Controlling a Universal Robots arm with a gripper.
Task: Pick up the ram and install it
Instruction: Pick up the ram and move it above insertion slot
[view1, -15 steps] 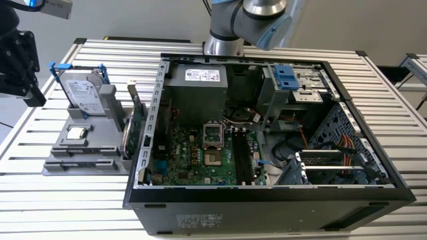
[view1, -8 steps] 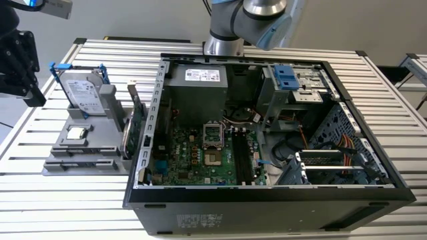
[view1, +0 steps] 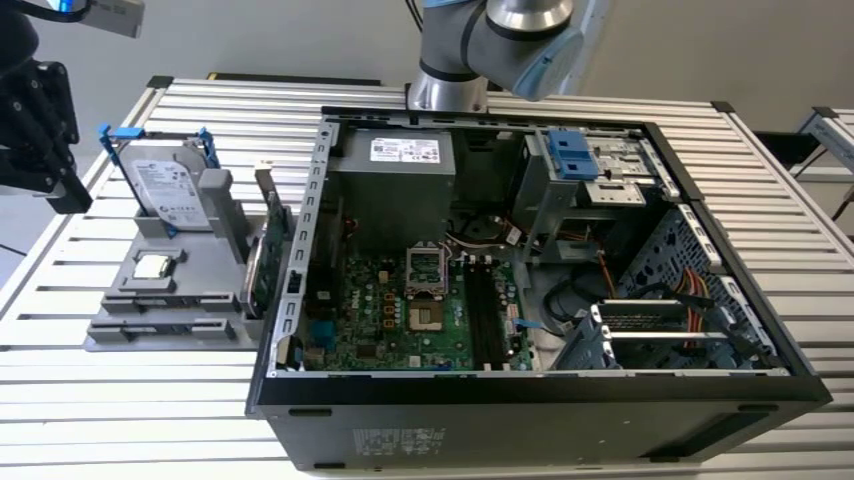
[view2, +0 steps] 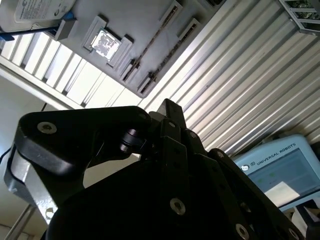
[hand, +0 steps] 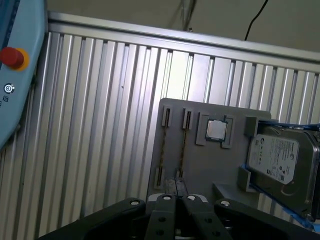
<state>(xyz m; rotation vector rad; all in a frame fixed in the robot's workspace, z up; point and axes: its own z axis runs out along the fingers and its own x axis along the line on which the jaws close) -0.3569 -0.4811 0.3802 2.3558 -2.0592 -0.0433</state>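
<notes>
A slatted aluminium table (view1: 120, 400) stands before a plain grey wall (view1: 267, 35).

In the exterior view the robot's arm (view1: 514, 30) is silver with a light blue cap on its big joint, and it goes up from a round silver base and out past the top of the picture. In the first wrist view the black gripper (hand: 176, 184) points away from the camera, and its two thin fingers (hand: 171, 187) are pressed flat together with their tips touching. In the second wrist view the gripper (view2: 169, 106) looks big, dark and close, and its links and bolts run up to one closed point.
</notes>
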